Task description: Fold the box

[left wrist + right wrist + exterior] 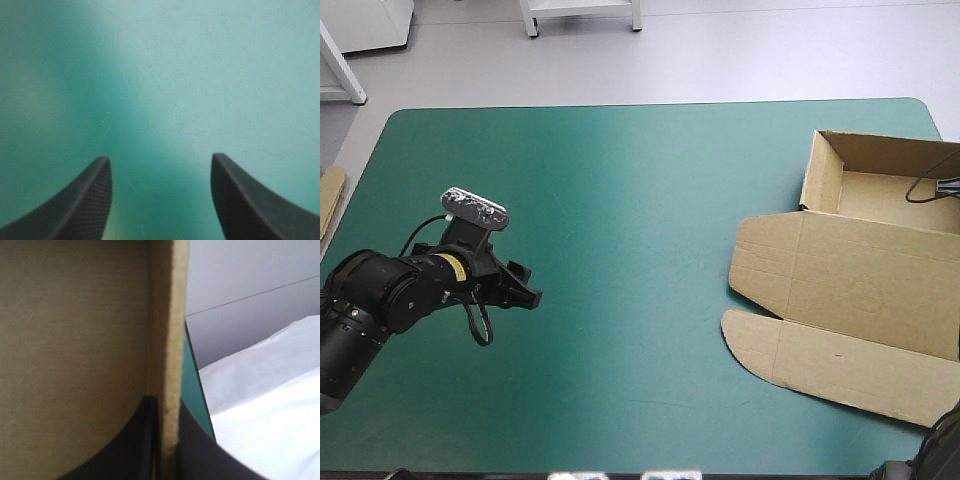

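The broad table under its smooth teal-green cover [620,200] is carrying a brown cardboard box [850,290] by its right edge. The box is lying with its walled tray toward the far right corner and its lid spreading flat toward the near side. A tan edge of board [328,200] is showing at the table's left edge.

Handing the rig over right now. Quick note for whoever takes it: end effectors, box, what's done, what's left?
Left end effector: open, empty, over the bare teal-green cover, well clear of the box.
Right end effector: shut on a raised wall of the box.
Box: at the table's right side, an open tray at the far end, lid flat toward the near edge.
Done: visible tray walls are up.
Left: the lid lies unfolded.
Spare board shows at the table's left edge.
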